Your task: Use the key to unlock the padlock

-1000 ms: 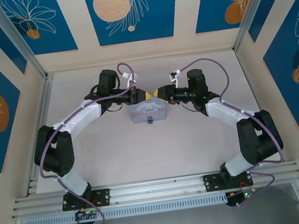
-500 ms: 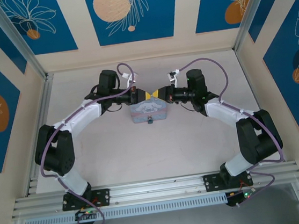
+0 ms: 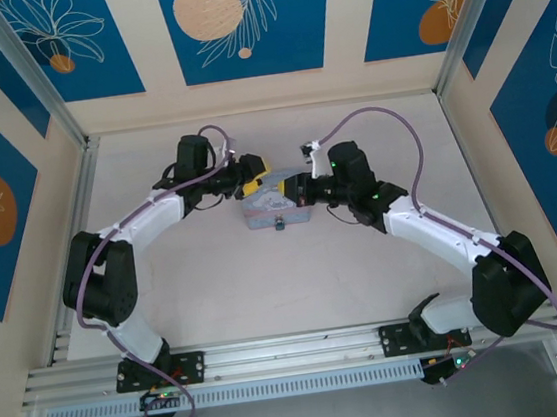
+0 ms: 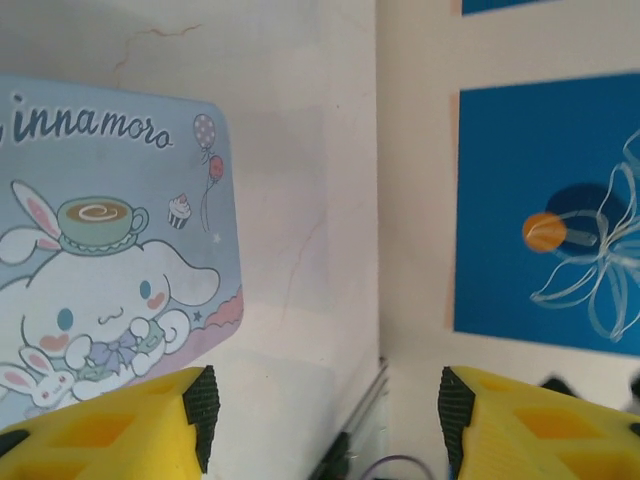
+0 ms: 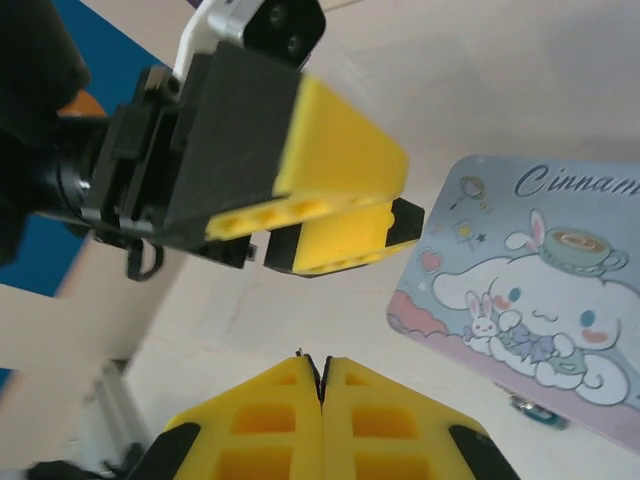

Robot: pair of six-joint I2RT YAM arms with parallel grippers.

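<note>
Left gripper [image 4: 320, 410]: yellow fingers spread wide apart, poised at the edge of the Cinnamoroll tin [image 3: 276, 207].
Right gripper [image 5: 322, 385]: pads pressed flat together, close to the left gripper.
Padlock [image 3: 279, 224]: tiny and dark, at the middle of the tin's near edge.
Tin: flat on the table [image 3: 267, 280] between both grippers.

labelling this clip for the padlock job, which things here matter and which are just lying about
For the job:
padlock, small and dark
right gripper, shut
left gripper, open

Just lying about:
pale blue cartoon tin, with the padlock at its edge
blue wall panels
</note>
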